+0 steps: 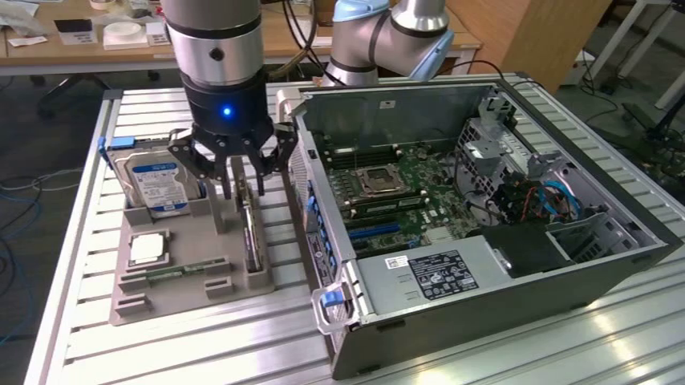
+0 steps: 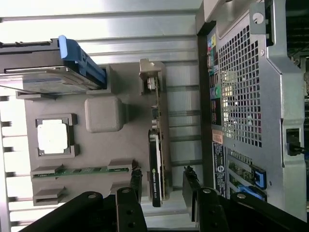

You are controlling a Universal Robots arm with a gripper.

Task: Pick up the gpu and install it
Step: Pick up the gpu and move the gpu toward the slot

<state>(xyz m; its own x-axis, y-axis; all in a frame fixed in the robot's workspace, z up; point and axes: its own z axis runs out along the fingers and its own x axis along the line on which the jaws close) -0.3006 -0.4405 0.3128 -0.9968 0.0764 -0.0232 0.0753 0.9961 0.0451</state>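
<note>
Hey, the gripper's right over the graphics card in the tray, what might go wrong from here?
1. The open gripper straddles the gpu, but the card sits nearer one finger; closing may tip it in its slot in the tray.
2. The computer case stands close beside the tray; the lifted card could clip its wall.

- The ribbed aluminium table [image 1: 160, 353] catches bright glare along its slats at the near corner on the exterior view's right.
- Beyond its far edge stands a wooden desk [image 1: 64, 51] carrying small white boxes [image 1: 123, 34].
- Past its far corner on the exterior view's right rises a light wooden cabinet [image 1: 535, 36].
- Grey floor [image 1: 43, 144] surrounds it, with loose cables [image 1: 16, 196] beside its edge on the exterior view's left.
</note>
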